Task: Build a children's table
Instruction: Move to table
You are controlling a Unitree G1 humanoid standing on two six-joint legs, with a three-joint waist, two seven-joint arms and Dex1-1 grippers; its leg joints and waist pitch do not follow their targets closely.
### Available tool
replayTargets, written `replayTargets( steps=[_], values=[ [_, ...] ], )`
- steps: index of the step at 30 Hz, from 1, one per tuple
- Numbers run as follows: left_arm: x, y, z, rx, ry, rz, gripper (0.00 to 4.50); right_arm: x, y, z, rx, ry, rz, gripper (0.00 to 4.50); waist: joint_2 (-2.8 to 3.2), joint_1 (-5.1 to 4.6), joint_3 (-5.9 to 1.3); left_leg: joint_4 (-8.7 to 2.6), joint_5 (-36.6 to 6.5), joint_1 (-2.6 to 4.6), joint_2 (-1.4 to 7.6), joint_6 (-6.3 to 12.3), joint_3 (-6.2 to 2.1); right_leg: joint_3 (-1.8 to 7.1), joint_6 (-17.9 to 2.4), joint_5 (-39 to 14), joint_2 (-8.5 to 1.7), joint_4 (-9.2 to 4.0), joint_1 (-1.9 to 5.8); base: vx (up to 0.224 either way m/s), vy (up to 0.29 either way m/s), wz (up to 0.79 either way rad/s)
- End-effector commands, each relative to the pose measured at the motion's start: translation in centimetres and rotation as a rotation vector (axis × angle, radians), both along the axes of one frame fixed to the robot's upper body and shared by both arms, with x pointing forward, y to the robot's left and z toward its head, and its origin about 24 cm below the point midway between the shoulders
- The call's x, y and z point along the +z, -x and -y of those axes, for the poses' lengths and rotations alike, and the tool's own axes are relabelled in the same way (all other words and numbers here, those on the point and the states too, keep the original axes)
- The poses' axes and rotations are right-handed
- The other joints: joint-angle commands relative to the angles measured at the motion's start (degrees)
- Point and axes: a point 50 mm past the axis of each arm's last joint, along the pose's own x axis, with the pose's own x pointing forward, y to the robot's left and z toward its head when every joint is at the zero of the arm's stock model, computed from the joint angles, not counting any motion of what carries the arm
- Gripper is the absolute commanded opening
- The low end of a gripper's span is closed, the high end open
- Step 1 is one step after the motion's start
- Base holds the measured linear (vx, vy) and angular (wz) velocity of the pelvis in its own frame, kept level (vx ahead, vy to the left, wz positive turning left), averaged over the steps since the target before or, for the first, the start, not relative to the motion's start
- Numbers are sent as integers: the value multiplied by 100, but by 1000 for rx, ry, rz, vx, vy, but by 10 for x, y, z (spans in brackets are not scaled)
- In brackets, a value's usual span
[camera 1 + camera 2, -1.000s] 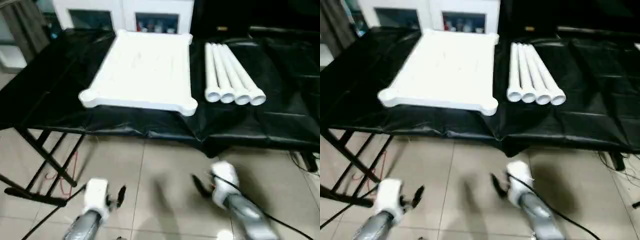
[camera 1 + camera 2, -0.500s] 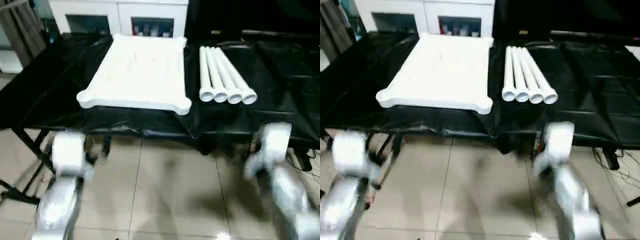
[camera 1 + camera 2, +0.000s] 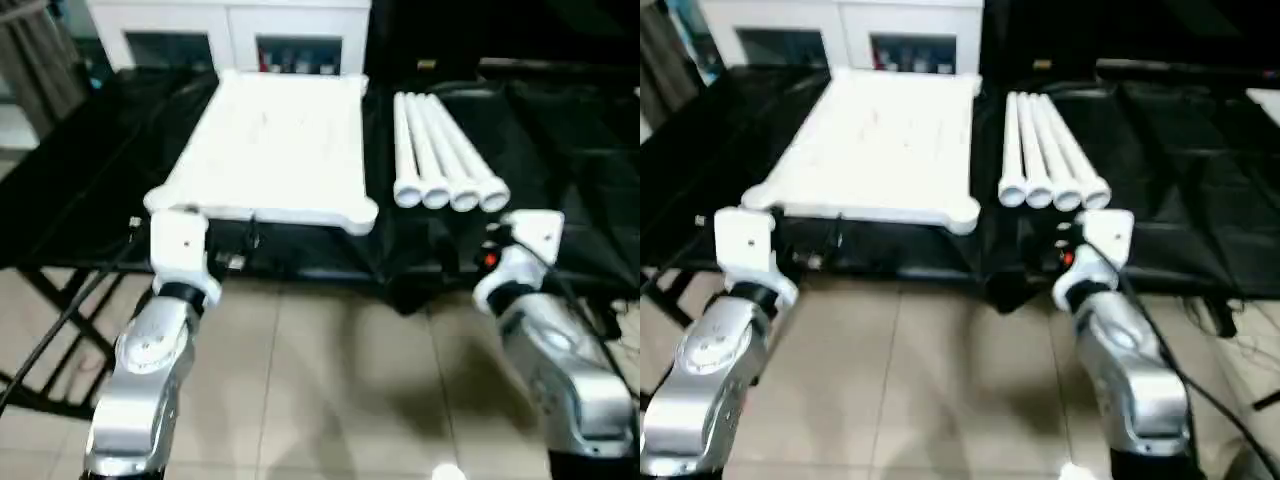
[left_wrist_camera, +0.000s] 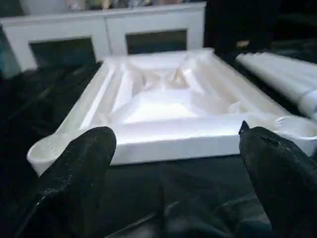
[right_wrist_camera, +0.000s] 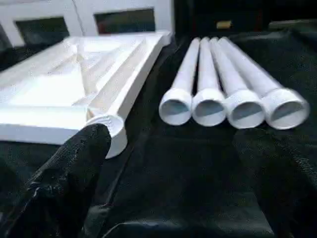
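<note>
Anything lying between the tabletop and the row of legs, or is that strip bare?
Bare. In the right wrist view only black cloth shows between the tabletop and the nearest of the four legs; both eye views show the same dark gap.

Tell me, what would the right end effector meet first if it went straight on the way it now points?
Probably the open ends of the four white legs, lying side by side on the black-draped table; depth is unclear.

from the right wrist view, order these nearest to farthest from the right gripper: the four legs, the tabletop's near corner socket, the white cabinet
1. Corner socket, beside one finger of the open right gripper; the legs' open ends, facing the gripper, are too close to rank apart.
2. White cabinet, behind the table.
</note>
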Motion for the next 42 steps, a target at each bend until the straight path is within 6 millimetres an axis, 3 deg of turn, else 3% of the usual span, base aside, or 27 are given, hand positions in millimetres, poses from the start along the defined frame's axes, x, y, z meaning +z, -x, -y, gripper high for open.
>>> replayTargets(
  steps=[1, 4, 7, 10, 11, 12, 13, 15, 16, 17, 18, 19, 21, 22, 23, 25, 27, 28, 30, 31, 34, 36, 37, 38, 40, 41, 42],
  values=[
    [1, -1, -7, 24, 6, 3, 448, 3, -1, -10, 33, 10, 17, 450, 38, 1, -451, -218, 101, 79, -153, 878, 13, 107, -1007, 1268, 82, -155, 429, 109, -13, 10],
    [-1, -6, -8, 50, 6, -26, 448, 4, -2, -20, 62, -8, 7, 450, 16, 28, -444, -129, 573, 191, -154, 1432, -59, 76, -1028, 2006, 144, -5, 378, 103, -14, 11],
    [0, -3, -9, 42, -6, -24, 448, 3, -6, -29, 104, 12, 7, 450, -43, 111, -423, -48, 515, 31, -248, 1449, -39, 161, -1034, 2108, 146, -2, 559, 84, -18, 12],
    [-1, -4, -12, 62, -13, -33, 448, 2, -9, -34, 141, 68, 12, 450, 38, 62, -427, -50, 835, 214, -176, 1540, -183, 64, -768, 1975, 211, 72, 497, 66, -25, 12],
    [-1, -5, -11, 60, -8, -32, 448, 3, -10, -35, 152, 83, 22, 450, -170, 218, -372, 210, 913, -461, -580, 2069, -219, -23, -365, 2343, 145, -145, 963, 58, -30, 9],
    [-1, -5, -11, 60, -6, -32, 448, 3, -11, -36, 156, 88, 26, 450, 23, 277, -461, 228, 869, -511, -690, 2179, -182, -17, -172, 2630, 30, -167, 1094, 29, -1, 36],
    [1, -6, -9, 52, -8, -28, 448, 4, -12, -37, 161, 90, 37, 450, 46, 201, -377, 239, 1028, -496, -565, 2312, -378, -196, 156, 2465, -10, -215, 1017, 29, 17, 73],
    [2, -7, -8, 42, -13, -23, 448, 5, -12, -38, 158, 77, 42, 450, 181, 42, -399, 149, 1559, 148, -396, 2768, -787, -490, 255, 1459, 184, -41, 697, 44, -1, 71],
    [3, -8, -8, 38, -15, -21, 448, 6, -13, -40, 163, 75, 52, 450, 264, -164, -407, 98, 2096, 753, -198, 3759, -1435, -547, 189, -115, 291, 392, -25, 50, -77, 47],
    [3, -9, -10, 45, -11, -21, 448, 6, -13, -41, 162, 54, 53, 450, 295, -315, -448, 80, 2471, 1191, 409, 3874, -1672, -245, -2, -1324, 23, 711, -548, 50, -77, 47],
    [4, -9, -12, 51, -6, -23, 448, 6, -14, -42, 160, 40, 52, 450, 138, -269, -427, 16, 2592, 1072, 587, 3708, -1736, -106, 0, -1110, -120, 841, -582, 33, -126, 17],
    [4, -10, -13, 54, -8, -22, 448, 3, -14, -42, 147, 26, 34, 450, 126, -132, -268, -115, 1664, 676, 436, 3141, -1370, 26, -2, -443, -190, 879, -527, 9, -118, -5],
    [4, -10, -13, 54, -10, -22, 448, 3, -14, -42, 144, 24, 30, 450, -219, 63, -52, -65, -455, 208, -344, 1917, -716, 422, -194, -562, -351, -138, -17, -4, -113, 0],
    [5, -10, -13, 50, -10, -21, 448, -1, -13, -41, 139, 21, 11, 450, -299, 337, -106, 767, -725, -55, -736, 1367, -499, 1034, -192, -2543, -732, -548, 527, 27, -117, 11],
    [5, -10, -13, 50, -10, -21, 448, -1, -13, -41, 139, 21, 11, 450, -380, 373, -145, 956, -319, -276, -644, 930, -561, 1092, -86, -2993, -685, -480, 694, 27, -117, 11],
    [5, -10, -13, 47, -4, -22, 448, -5, -11, -41, 140, 22, -3, 450, -278, 350, -90, 855, -11, -351, -660, 748, -594, 1075, -305, -2329, -554, -481, 728, 67, -88, 16],
    [4, -11, -12, 48, 4, -22, 448, -5, -11, -39, 141, 33, 1, 450, -88, 325, -92, 593, 216, -356, -463, 775, -599, 970, -1119, -2044, -516, -626, 726, 72, -47, 18],
    [4, -11, -12, 48, 7, -22, 448, -5, -11, -39, 142, 38, 5, 450, 111, 326, -132, 276, 281, -310, -281, 723, -632, 687, -1277, -1959, -401, -628, 765, 104, 47, 7],
    [4, -11, -10, 46, 9, -23, 448, -4, -11, -37, 138, 45, 12, 450, 329, 128, -176, -342, -891, 134, 196, 866, -998, 134, -909, -1664, 93, -169, 487, 128, 65, 5],
    [4, -11, -10, 43, 11, -23, 448, -4, -11, -37, 137, 46, 13, 450, 353, -132, -402, -340, -1504, 890, 547, 1465, -1484, -45, -481, -1115, 145, 675, -224, 177, 58, -4],
    [3, -10, -7, 36, 12, -24, 448, -4, -12, -35, 130, 51, 13, 450, 215, -208, -292, -357, -1045, 581, 222, 2329, -1213, -115, 274, -200, 93, 943, -515, 148, 52, -1],
    [2, -11, -6, 34, 9, -25, 448, -4, -13, -34, 129, 53, 14, 450, 75, -282, -281, -368, -833, 525, 76, 2497, -987, -55, 190, 307, -16, 689, -601, 122, 4, -2],
    [2, -11, -5, 32, 5, -25, 448, -4, -13, -34, 128, 54, 14, 450, -115, -253, -237, -313, -1197, 335, -223, 2179, -685, 105, -61, 504, -193, 127, -354, 115, -98, -1],
    [2, -11, -5, 28, 3, -26, 448, -4, -13, -33, 127, 56, 16, 450, -432, -88, -244, 185, -1541, 27, -678, 1673, -358, 602, -205, -1185, -564, -448, 103, 115, -98, -1],
    [1, -11, 0, -5, -7, -30, 448, -4, -13, -32, 121, 45, 12, 450, -355, 93, -351, 883, -516, -379, -625, 1091, -528, 996, -857, -2724, -1049, -550, 583, 141, -114, 0],
    [1, -11, 1, -13, -7, -31, 448, -4, -13, -32, 120, 47, 11, 450, -395, 84, -335, 970, -253, -600, -592, 858, -581, 987, -1351, -1899, -936, -454, 692, 149, -101, -1],
    [1, -11, 2, -17, -6, -31, 448, -4, -13, -32, 119, 50, 11, 450, -324, 122, -303, 937, -132, -603, -524, 774, -603, 927, -1683, -1483, -955, -465, 680, 154, -53, 6]
  ],
)
